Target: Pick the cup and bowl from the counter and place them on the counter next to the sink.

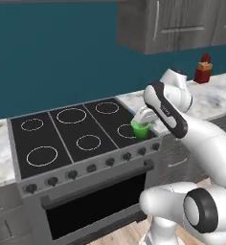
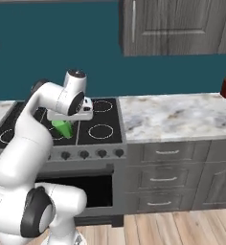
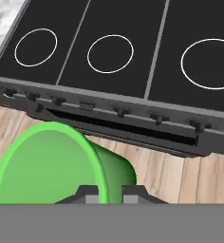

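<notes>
My gripper (image 1: 143, 125) is shut on the small bright green cup (image 1: 141, 130) and holds it in the air over the floor in front of the black stovetop (image 1: 72, 131). In the right base view the cup (image 2: 63, 128) hangs tilted under the gripper (image 2: 67, 121). In the hand view the cup (image 3: 52, 166) lies sideways, its open rim towards the camera, with the fingertips (image 3: 91, 195) pinching its wall. The marble counter (image 2: 177, 115) stretches to the right of the stove. The red bowl and the sink are out of view.
A red knife block stands at the back of the counter (image 1: 215, 98), far right. Grey wall cabinets (image 2: 177, 26) hang above it. The oven front with its knobs (image 3: 118, 111) and the wooden floor (image 3: 156, 166) lie below the cup.
</notes>
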